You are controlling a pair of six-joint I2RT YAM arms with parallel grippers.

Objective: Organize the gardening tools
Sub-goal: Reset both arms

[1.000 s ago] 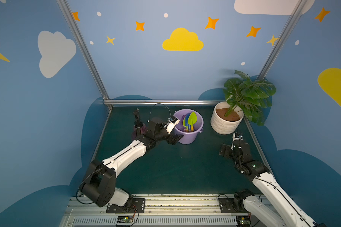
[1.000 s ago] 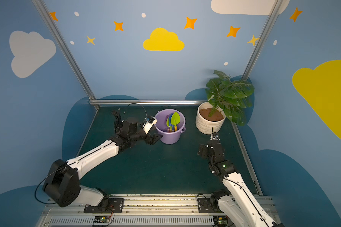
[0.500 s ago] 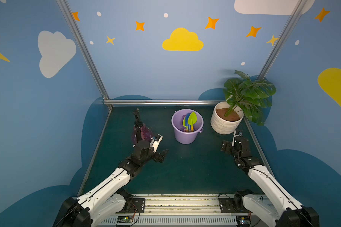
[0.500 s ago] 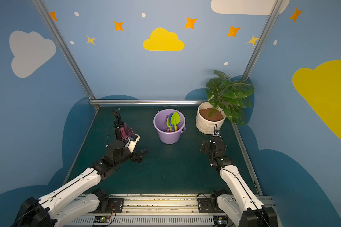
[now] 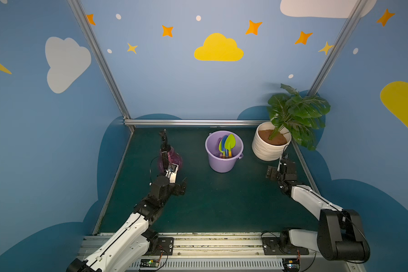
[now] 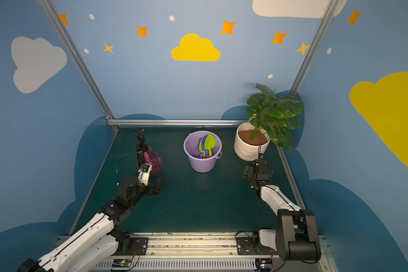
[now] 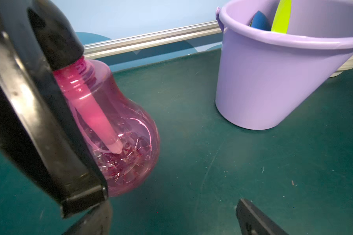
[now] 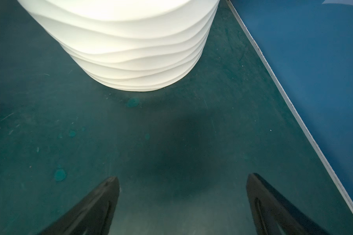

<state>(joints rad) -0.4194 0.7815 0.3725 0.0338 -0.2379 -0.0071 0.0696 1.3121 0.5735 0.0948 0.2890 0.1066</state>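
The lime-green and blue toy hand tools point(image 5: 227, 146) stand in the lilac plastic bucket point(image 5: 222, 164), centre frame. The pink translucent spray bottle point(image 5: 174, 160) stands left of it. The left gripper point(image 5: 178, 177) and right gripper point(image 8: 181, 181) gape empty. Sorting looks nearly done; next, likely grip the bottle's neck.

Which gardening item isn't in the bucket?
The pink spray bottle, standing alone on the mat left of the lilac bucket; the green trowel and blue spade stand blade-up inside it.

Lilac bucket point(image 5: 222, 164), 2 lime-green trowels point(image 5: 230, 141), blue spade point(image 5: 224, 140), seemingly yellow handles point(image 5: 230, 154), translucent pink spray bottle point(image 5: 177, 160), white ribbed pot point(image 5: 264, 152)
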